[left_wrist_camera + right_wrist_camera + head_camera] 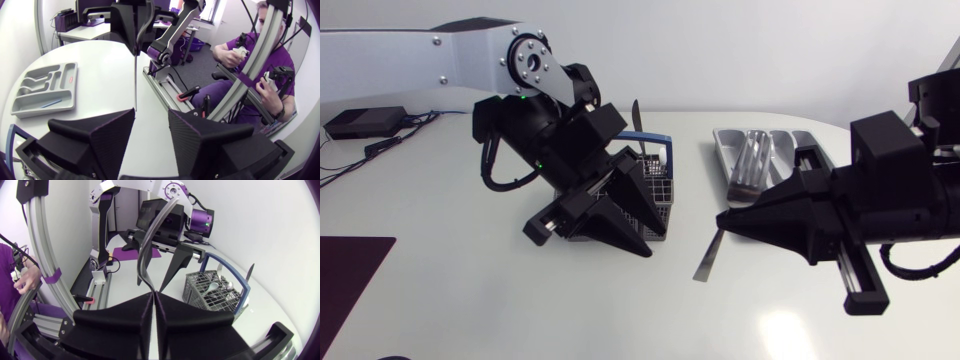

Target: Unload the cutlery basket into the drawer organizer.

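The grey mesh cutlery basket (658, 192) with a blue handle stands mid-table, a knife (635, 116) and a fork sticking up from it. My left gripper (657, 245) hangs over the basket's front left side. Its fingers (100, 137) stand slightly apart with only bare table between them. My right gripper (722, 220) is to the right of the basket, in front of the grey drawer organizer (795, 150). It is shut on a fork whose handle hangs below its tips. In the right wrist view this fork (150, 245) rises from the shut gripper (154, 294), with the basket (215, 292) beyond.
No forks lie in any organizer compartment. A black box with cables (365, 122) sits at the back left. A dark mat (350, 275) lies at the front left edge. The left wrist view shows the organizer (45, 90) ahead of the left gripper, beside the hanging fork (135, 75).
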